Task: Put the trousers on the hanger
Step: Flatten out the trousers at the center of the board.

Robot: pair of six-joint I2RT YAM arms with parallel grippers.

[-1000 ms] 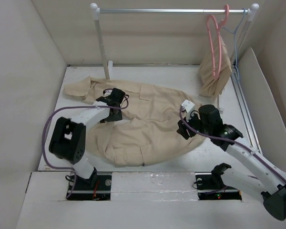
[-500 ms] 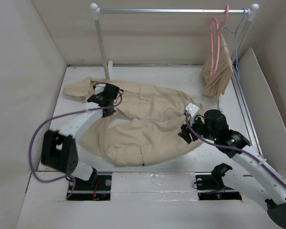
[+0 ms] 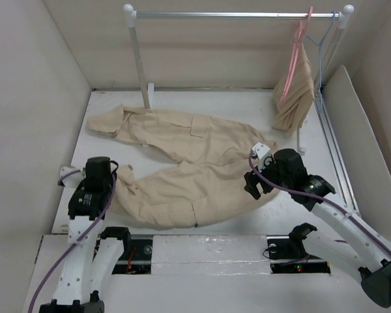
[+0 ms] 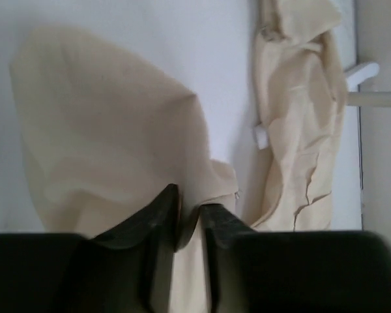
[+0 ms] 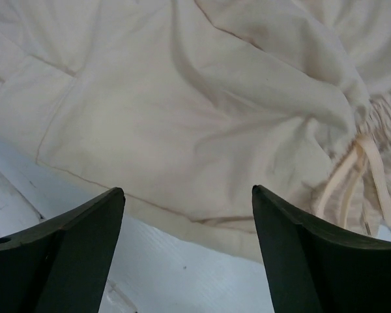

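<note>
The trousers (image 3: 195,156) lie spread on the table (image 3: 202,101), well apart from the hanger (image 3: 292,65) on the rail (image 3: 234,14); the left gripper (image 4: 189,201) is pinched on a leg fold, while the right gripper (image 5: 188,192) gapes above the drawstring (image 5: 362,169) and, in my judgement, should seat squarely over the waistband before closing.

The trousers (image 3: 182,166) were seen as plain light beige, the hanger (image 3: 294,55) pink, the table (image 3: 208,104) beneath white.
</note>
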